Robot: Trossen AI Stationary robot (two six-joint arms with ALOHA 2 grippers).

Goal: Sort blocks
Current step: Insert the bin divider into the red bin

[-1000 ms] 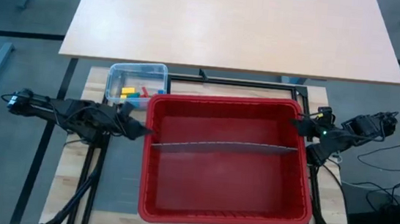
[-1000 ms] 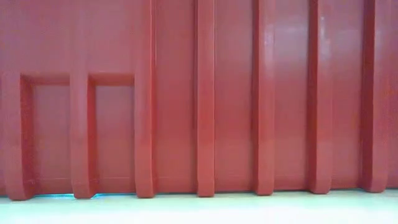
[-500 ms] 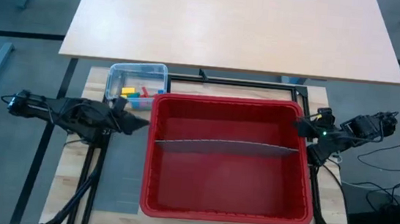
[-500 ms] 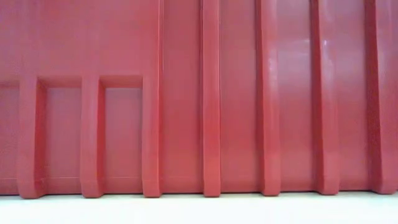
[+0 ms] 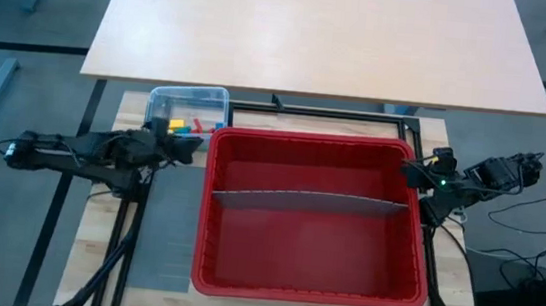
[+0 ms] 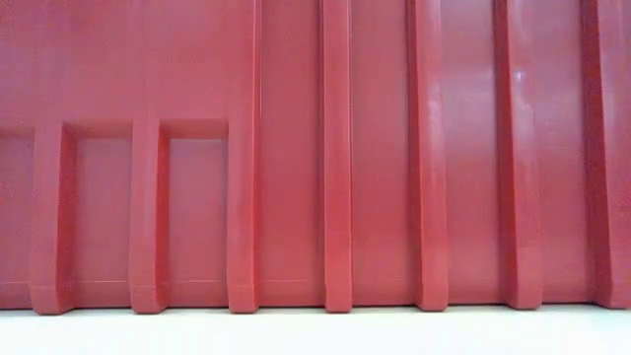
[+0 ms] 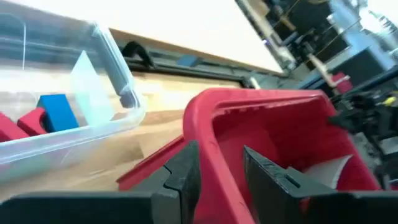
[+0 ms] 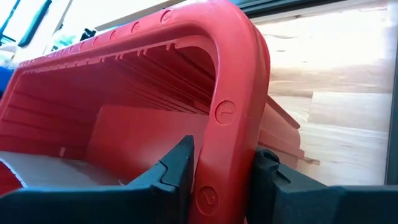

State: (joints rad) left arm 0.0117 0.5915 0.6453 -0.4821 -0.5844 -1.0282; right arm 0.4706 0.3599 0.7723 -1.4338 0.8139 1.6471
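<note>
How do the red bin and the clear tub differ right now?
The red bin is opaque and far larger; the clear tub is see-through and small. The bin holds only a grey divider; the tub holds the blocks. Only the right gripper straddles a bin wall; neither touches the tub. Both are open-topped.

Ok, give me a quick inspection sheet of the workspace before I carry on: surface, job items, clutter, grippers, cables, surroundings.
Surface: wooden table top, bare wood at both sides of the bin.
Job's things: blocks lie in the clear tub behind the bin's left corner; a blue block and a red one show through its wall.
Clutter: large red bin mid-table, with a grey divider panel across it; no blocks seen inside.
Grippers: left gripper is empty, clear of the bin's left rim; right gripper clamps the right rim.
Cables: black leads trail off at the right.
Surroundings: a light desk behind; nobody seen.
</note>
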